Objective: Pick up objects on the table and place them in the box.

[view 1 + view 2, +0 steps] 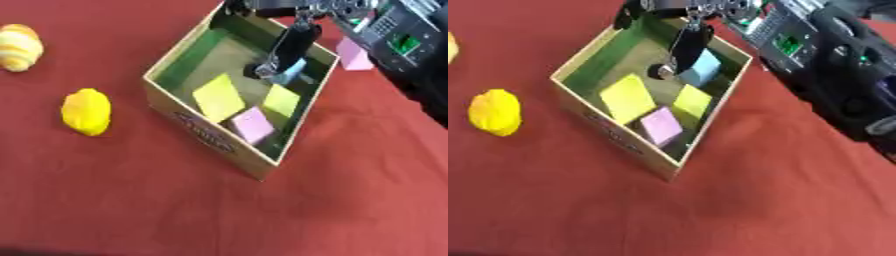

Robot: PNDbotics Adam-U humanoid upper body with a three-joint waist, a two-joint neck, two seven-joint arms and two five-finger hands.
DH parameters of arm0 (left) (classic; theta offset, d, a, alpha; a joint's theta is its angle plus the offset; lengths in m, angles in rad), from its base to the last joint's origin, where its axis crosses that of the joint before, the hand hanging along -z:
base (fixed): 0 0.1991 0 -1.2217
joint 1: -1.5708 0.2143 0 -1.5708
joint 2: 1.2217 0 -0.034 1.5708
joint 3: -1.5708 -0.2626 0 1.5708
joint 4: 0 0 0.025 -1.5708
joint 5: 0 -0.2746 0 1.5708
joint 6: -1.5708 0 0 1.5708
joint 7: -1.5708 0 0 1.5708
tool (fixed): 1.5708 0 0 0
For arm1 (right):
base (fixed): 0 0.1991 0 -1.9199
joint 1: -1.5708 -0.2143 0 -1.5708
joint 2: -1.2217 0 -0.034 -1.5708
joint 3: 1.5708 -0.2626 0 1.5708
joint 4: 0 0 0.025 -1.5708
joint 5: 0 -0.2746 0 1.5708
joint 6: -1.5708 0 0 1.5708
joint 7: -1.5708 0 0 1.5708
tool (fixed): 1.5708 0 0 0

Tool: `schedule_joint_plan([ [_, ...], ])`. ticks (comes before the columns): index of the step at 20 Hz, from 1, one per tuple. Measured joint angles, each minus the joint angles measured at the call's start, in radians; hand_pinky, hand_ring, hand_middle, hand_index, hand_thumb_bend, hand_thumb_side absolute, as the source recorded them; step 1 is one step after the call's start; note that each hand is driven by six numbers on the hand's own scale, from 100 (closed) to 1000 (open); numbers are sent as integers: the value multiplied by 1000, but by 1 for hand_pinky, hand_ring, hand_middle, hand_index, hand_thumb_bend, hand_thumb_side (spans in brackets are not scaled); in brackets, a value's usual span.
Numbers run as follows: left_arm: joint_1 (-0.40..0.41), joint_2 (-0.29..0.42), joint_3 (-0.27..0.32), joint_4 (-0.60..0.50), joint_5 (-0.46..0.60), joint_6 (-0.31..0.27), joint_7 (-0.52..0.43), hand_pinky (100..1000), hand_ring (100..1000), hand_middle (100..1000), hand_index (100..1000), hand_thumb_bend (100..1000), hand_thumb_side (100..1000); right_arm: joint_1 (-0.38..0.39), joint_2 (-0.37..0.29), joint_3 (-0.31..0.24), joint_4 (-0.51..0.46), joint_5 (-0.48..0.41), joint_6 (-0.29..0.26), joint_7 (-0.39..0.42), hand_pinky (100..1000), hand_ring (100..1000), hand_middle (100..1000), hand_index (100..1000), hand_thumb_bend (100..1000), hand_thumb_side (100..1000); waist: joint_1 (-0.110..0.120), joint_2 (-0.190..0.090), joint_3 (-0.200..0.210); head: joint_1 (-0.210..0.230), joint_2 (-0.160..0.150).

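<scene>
- Fingers (686,45) of the right hand (291,44) reach down inside the box (206,131), letting go of a light blue block (704,68).
- Yellow blocks (218,97) and pink block (254,125) lie just nearer.
- Outside: lemon (87,111), croissant (19,47), pink cube (353,54).

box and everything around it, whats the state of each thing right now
box: open, upright on the red cloth
light blue block: in the box, right hand letting go of it
two yellow blocks: lying in the box
pink block in the box: lying near the corner
pink block outside: on the cloth, beyond the box
lemon: on the cloth
croissant: on the cloth
</scene>
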Motion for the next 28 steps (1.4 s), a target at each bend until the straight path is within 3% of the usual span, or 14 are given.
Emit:
schedule_joint_plan([
  [8, 2, 0, 0, 0, 0, 0, 0, 746, 566, 607, 773, 219, 500, 38, -26, -36, 5, -7, 9, -20, 883, 919, 782, 875, 327, 100, 9, 0, -18, 7, 0],
  [14, 4, 0, 1, 0, -2, 0, 2, 746, 565, 605, 773, 220, 498, 157, -180, -131, -30, -29, 25, -100, 890, 927, 793, 863, 273, 100, 15, 0, -35, 20, 0],
  [19, 5, 1, 1, 0, -7, 2, 6, 746, 564, 604, 773, 219, 497, 288, -316, -222, -83, -63, 15, -131, 895, 936, 811, 879, 304, 100, 24, 7, -47, 30, -1],
  [25, -2, 2, 1, 0, -10, 2, 7, 747, 563, 603, 773, 216, 499, 394, -403, -288, -121, -74, 13, -156, 903, 948, 828, 890, 379, 100, 27, 18, -48, 35, -10],
  [28, -2, 6, 1, 0, -10, 3, 6, 747, 562, 603, 773, 214, 498, 426, -423, -307, -120, -79, 22, -165, 904, 949, 828, 890, 362, 100, 31, 24, -45, 35, -18],
])
